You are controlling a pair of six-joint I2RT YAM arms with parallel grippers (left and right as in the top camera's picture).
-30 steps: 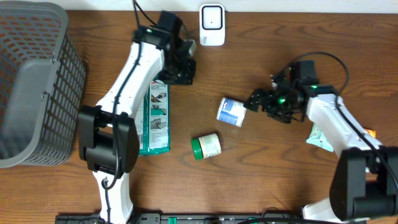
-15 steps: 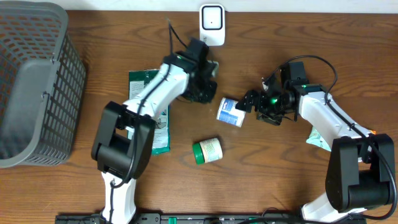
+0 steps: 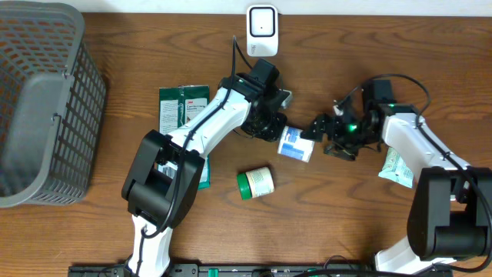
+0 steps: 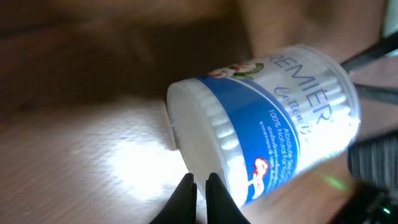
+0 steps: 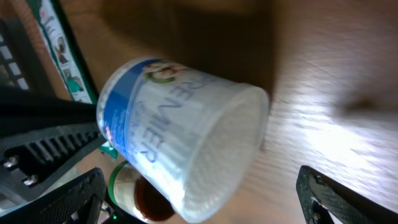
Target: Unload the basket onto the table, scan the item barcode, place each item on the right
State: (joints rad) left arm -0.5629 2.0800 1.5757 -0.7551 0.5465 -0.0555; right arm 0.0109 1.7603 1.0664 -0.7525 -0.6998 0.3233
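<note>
- You are at the pick-up step. The cotton swab tub [image 3: 296, 144] lies on its side near the middle of the bench [image 3: 369, 231], and neither arm has lifted it.
- Your left tool [image 4: 200, 186] is pinched closed with nothing between its tips. It sits at the tub's lid end, and the tips look pressed against it, though contact is not certain.
- Your right tool [image 3: 321, 135] has its jaws spread wide and holds nothing. It faces the tub's other end, with one finger to each side in the right wrist view.
- The scanner [image 3: 262, 31] stands at the far edge of the bench, apart from the tub, so scanning looks some way off.
- Next, the open right tool needs to move over the tub's body and close on it, probably with the left tool bracing so the round tub cannot roll.
- No barcode shows in any view. Expect to turn the tub once it is held so that the code faces the scanner.
- Watch the green-lidded jar [image 3: 255, 182] nearby, toward the near edge.
</note>
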